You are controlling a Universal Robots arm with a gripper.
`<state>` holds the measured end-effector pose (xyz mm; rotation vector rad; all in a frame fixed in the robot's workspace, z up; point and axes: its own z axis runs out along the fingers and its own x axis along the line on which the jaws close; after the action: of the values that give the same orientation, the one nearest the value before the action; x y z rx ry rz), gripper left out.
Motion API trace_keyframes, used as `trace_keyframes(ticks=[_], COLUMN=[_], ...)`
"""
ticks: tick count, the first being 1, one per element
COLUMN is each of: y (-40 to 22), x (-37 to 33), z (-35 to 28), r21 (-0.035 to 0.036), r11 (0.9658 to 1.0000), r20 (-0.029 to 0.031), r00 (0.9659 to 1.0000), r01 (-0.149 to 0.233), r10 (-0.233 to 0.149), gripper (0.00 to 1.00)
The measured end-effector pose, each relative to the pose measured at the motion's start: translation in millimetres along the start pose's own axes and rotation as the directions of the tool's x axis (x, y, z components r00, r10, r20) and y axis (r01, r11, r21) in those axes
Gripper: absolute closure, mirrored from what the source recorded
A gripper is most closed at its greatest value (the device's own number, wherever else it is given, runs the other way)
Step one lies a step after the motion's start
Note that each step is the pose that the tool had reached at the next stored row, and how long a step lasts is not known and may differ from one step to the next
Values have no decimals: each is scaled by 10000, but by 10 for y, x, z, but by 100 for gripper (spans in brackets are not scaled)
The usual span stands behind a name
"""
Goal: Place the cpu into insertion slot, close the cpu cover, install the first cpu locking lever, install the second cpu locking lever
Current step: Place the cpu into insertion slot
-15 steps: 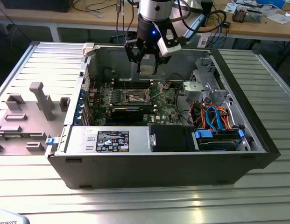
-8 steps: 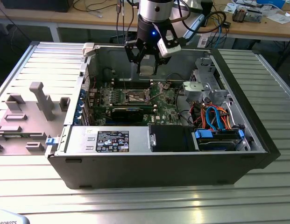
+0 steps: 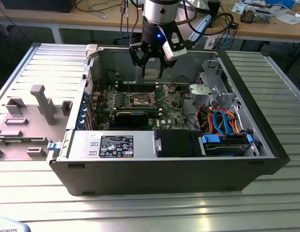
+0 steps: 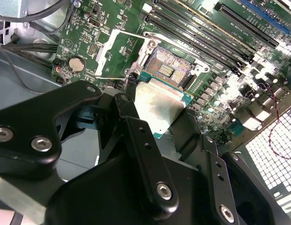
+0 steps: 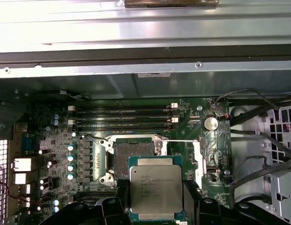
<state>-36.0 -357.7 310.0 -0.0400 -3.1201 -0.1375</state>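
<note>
Ribbed metal worktop carries an open computer case; above it the tool clamps the cpu, insertion slot uncovered.

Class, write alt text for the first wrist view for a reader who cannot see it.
The gripper holds the cpu, metal top toward the camera, near the empty insertion slot on a green motherboard. Black memory slots lie beyond the slot, inside a grey metal case.
</note>
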Motion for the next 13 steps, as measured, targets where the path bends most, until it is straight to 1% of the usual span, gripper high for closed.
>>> trace_keyframes(ticks=[3, 5, 13], y=[0, -2, -3], x=[0, -1, -1], z=[4, 25, 39], r21=[0, 0, -1], r11=[10000, 10000, 10000], r20=[0, 0, 0], r00=[10000, 10000, 10000], r01=[0, 0, 0], r10=[0, 0, 0], gripper=[46, 46, 46])
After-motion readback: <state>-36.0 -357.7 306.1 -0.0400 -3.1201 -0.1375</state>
